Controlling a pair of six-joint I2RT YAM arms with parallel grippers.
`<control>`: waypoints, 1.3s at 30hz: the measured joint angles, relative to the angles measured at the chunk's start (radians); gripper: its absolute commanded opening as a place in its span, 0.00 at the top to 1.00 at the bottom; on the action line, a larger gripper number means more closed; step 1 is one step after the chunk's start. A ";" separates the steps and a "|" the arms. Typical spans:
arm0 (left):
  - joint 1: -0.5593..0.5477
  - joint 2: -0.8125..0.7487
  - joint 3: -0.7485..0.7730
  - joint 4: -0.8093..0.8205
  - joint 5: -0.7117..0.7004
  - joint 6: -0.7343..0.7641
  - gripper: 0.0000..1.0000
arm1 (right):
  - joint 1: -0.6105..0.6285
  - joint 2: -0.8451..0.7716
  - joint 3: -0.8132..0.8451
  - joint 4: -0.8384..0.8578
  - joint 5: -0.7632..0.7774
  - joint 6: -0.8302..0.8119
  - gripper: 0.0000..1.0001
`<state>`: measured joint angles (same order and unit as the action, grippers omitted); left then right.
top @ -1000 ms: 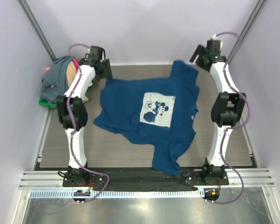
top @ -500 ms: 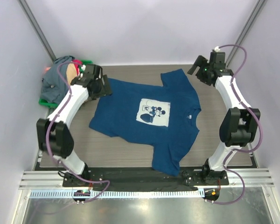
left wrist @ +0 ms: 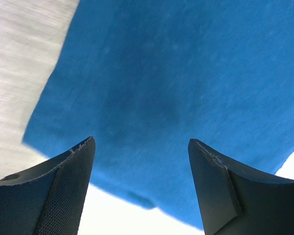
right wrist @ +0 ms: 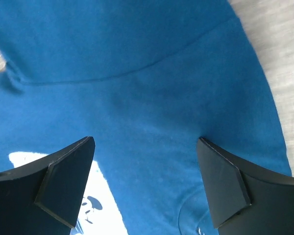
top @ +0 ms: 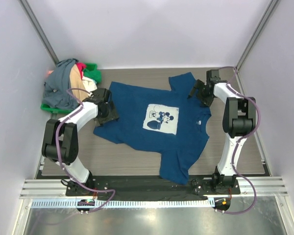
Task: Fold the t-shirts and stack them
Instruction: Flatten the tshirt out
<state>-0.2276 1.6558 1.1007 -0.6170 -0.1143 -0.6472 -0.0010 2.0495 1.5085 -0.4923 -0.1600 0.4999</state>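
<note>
1 navy tee (top: 154, 125) flat; L claw (left wrist: 142, 142), R claw (right wrist: 146, 139) both agape.

Lab cell: bare walls (top: 152, 29), aluminium mounting rail (top: 152, 188).

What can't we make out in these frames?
- Shirt count in the pile: top view, the grey shirt covers the rest.
- Whether the left claw and right claw touch cloth or hover: top view, wrists hide the tips.
- The print on the navy shirt: wrist views, cut off by frame edges.
</note>
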 measured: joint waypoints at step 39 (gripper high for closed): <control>-0.046 -0.289 0.168 -0.018 -0.037 -0.045 0.13 | -0.001 0.071 0.581 -0.155 0.001 -0.083 0.00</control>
<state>-0.2737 1.3670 1.2690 -0.6353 -0.1516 -0.6918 -0.0017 2.1208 2.0892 -0.6476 -0.1589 0.4171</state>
